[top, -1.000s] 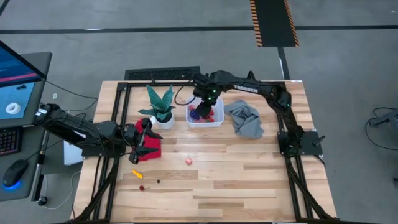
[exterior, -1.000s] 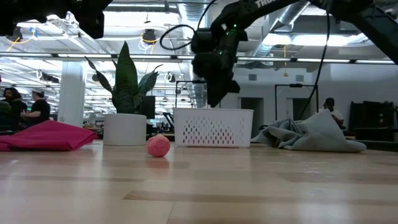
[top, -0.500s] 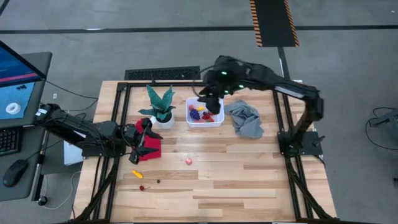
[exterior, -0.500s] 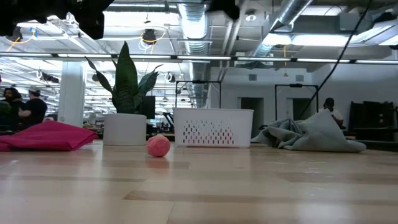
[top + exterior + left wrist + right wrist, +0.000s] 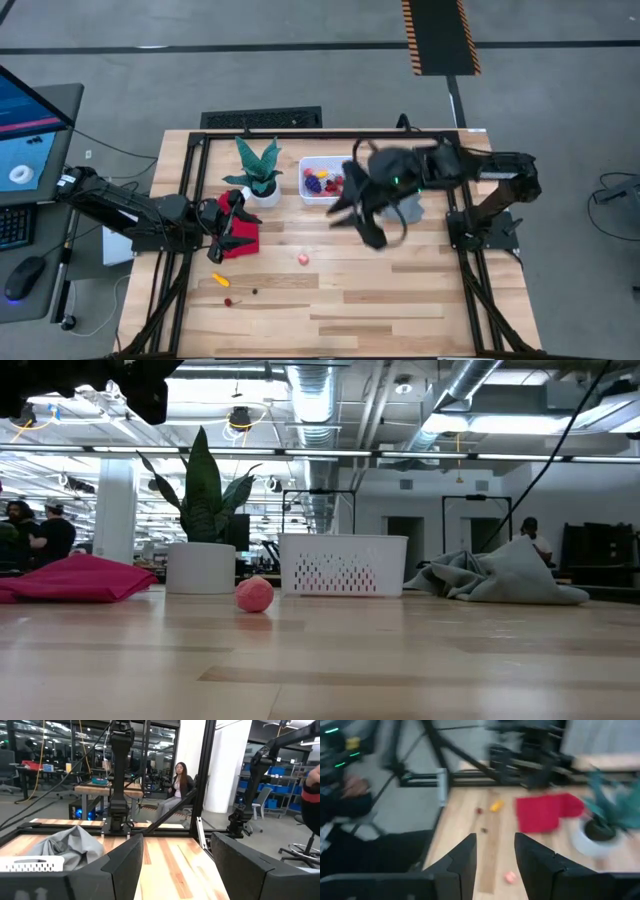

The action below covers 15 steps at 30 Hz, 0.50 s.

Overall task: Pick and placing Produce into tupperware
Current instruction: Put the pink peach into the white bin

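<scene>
Two small items [image 5: 229,301] near table edge, type unclear.

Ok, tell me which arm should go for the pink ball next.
Probably the right. The right hand is open and empty, hanging between the tupperware and the pink ball. The left hand sits over the red cloth, about as near, but farther from the tupperware.

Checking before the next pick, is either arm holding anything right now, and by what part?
Nothing is held. The right gripper is open and empty above the table, between the tupperware and the pink ball. The left gripper is open and empty over the red cloth.
</scene>
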Tool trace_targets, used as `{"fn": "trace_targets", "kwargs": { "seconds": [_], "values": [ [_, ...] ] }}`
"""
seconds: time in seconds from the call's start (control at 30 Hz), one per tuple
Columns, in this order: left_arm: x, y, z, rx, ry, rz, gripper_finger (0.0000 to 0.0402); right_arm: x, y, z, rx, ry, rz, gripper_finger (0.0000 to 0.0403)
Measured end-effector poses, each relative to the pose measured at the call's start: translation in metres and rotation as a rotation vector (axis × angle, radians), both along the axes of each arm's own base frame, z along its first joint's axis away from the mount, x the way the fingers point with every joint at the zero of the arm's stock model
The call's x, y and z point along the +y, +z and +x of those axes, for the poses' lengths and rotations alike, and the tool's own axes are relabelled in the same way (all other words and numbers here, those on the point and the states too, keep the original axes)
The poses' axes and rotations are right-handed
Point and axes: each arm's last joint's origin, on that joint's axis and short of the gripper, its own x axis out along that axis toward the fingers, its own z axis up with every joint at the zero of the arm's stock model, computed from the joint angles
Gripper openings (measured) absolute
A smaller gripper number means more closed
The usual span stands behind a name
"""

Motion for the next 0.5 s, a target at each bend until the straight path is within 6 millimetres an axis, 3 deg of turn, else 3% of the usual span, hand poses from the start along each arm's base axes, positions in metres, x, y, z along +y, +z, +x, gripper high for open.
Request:
{"fn": "trace_targets", "kwargs": {
  "seconds": [0.17, 0.27, 0.5],
  "values": [
    [0.001, -0.001, 0.0, 0.018, 0.017, -0.025, 0.0225, 0.033, 0.003, -0.004, -0.074, 0.153, -0.083, 0.0143],
    [0.001, -0.002, 0.001, 0.03, 0.052, -0.029, 0.0225, 0.042, 0.011, -0.018, -0.102, 0.186, -0.118, 0.0132],
    [0.002, -0.004, 0.001, 0.05, 0.061, -0.024, 0.0225, 0.033, 0.042, -0.077, -0.208, 0.044, -0.188, 0.0112]
  ]
}}
